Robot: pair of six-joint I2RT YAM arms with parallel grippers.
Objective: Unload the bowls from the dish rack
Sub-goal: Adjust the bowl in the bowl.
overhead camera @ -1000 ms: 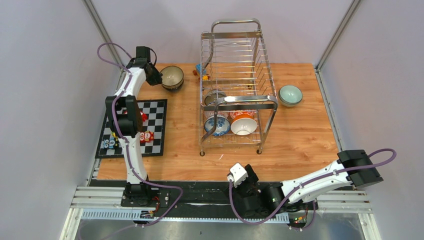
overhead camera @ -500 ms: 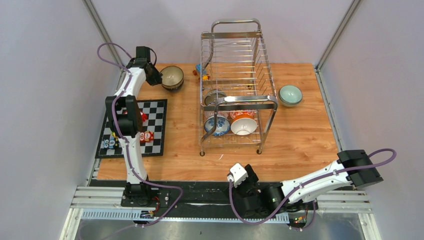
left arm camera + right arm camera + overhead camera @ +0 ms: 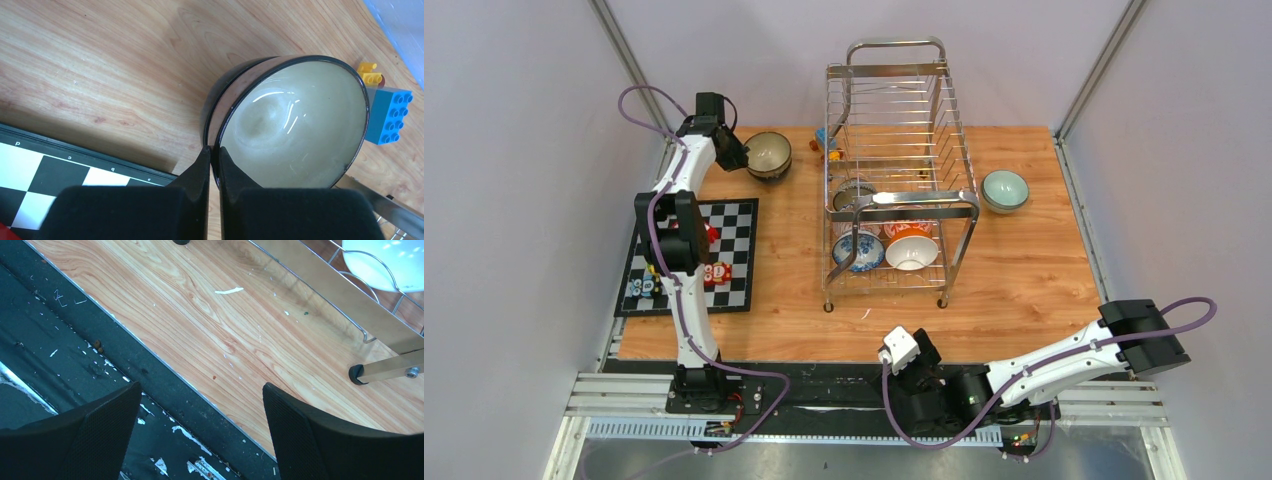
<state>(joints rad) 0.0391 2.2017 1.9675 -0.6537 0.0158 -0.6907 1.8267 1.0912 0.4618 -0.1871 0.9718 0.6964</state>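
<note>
Wooden table (image 3: 1024, 270), left hand (image 3: 213, 155) tight on rim of dark bowl (image 3: 295, 125); right hand (image 3: 201, 390) spread over near edge.

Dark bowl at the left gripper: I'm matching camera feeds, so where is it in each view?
Top external: dark bowl at the table's far left, left of the dish rack.
Left wrist: centre-right, rim pinched by the left gripper.
Right wrist: not in it.
Shared landmark: the dish rack; its foot shows in the right wrist view.
</note>
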